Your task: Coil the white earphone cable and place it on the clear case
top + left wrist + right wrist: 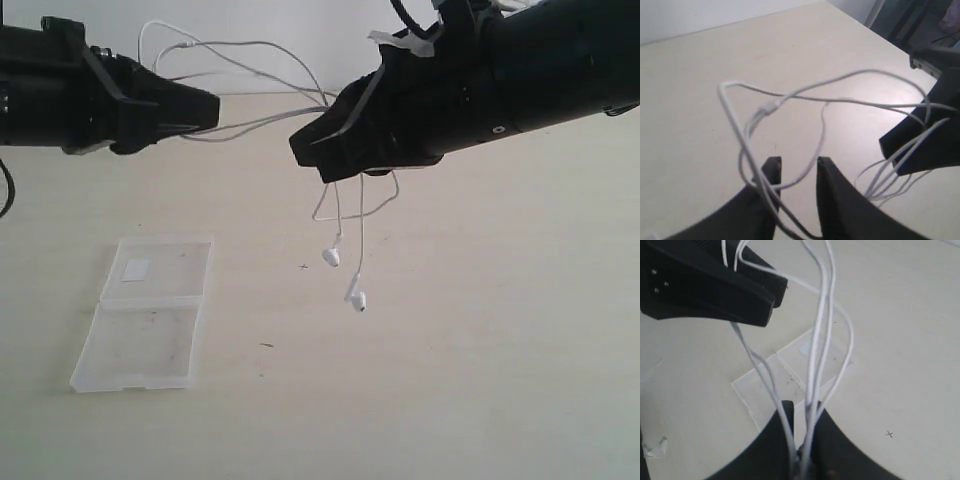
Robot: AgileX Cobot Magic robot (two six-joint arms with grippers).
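Observation:
The white earphone cable (270, 120) is strung in several loops in the air between my two grippers. Its two earbuds (331, 256) (357, 299) dangle below my right gripper (300, 150), above the table. That gripper (801, 410) is shut on a bundle of strands (822, 315). My left gripper (212, 110) is level with it to the left. Its jaws (799, 167) stand apart, with strands draped over one finger (772, 172) and through the gap. The inline remote (771, 106) hangs in a loop. The clear case (150, 320) lies open and flat at the lower left, with its white label (136, 268) on the far half.
The pale table (480, 380) carries only the case (770, 377), which lies below my left gripper. A scrap of white tape (400, 42) sticks to the right arm. The table's far edge meets a white wall (260, 20).

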